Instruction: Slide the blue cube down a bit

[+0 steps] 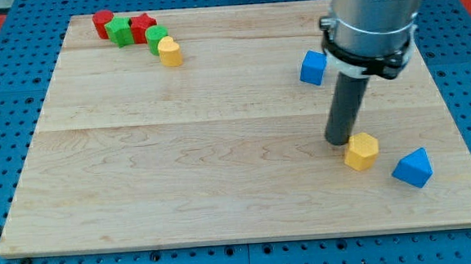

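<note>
The blue cube (313,67) sits on the wooden board (188,168) at the view's upper right. My tip (339,141) is on the board below the cube and slightly to its right, well apart from it. The tip rests just left of a yellow hexagonal block (361,151), close to touching it. The arm's grey body (373,13) rises at the view's top right, just right of the blue cube.
A blue triangular block (413,169) lies right of the yellow hexagon near the board's right edge. At the view's top left a cluster holds a red block (103,23), a green block (119,31), a red star (142,26), a green block (157,37) and a yellow block (170,52).
</note>
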